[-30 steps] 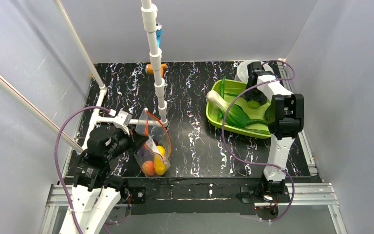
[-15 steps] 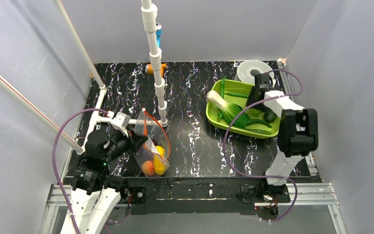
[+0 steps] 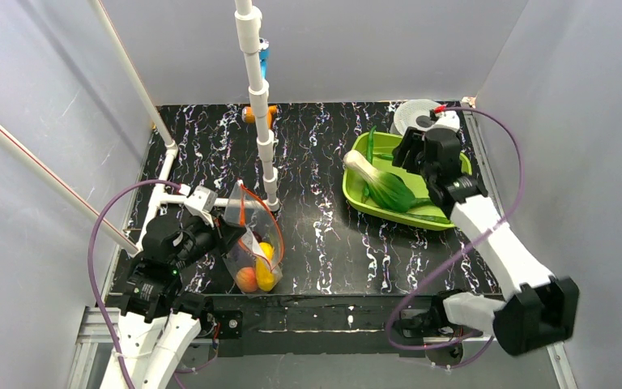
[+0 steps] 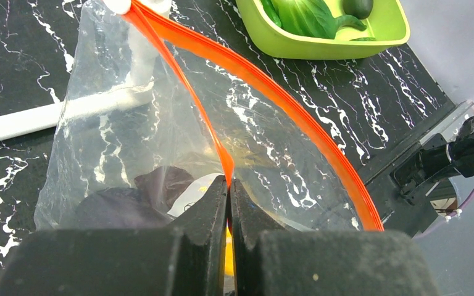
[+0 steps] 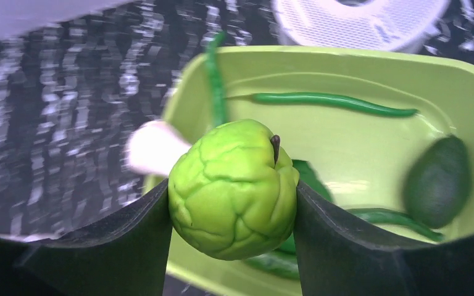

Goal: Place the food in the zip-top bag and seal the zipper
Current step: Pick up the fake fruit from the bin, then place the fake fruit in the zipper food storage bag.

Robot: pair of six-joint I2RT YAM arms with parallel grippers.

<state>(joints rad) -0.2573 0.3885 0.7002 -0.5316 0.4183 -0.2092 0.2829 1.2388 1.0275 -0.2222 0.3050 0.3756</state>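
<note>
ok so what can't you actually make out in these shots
- top view: the right arm hides the light green ball held in the right gripper, and the avocado
- left wrist view: the left gripper blocks most of what's in the zip-top bag; only a dark plum shows clearly
- right wrist view: the white piece at the tray edge is motion-blurred

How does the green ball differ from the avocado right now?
The green ball is light green with raised veins; the avocado is dark green and longer in shape. The green ball is clamped in the right gripper above the tray; the avocado lies loose in the tray. Both are toy food, not yet in the bag.
</note>
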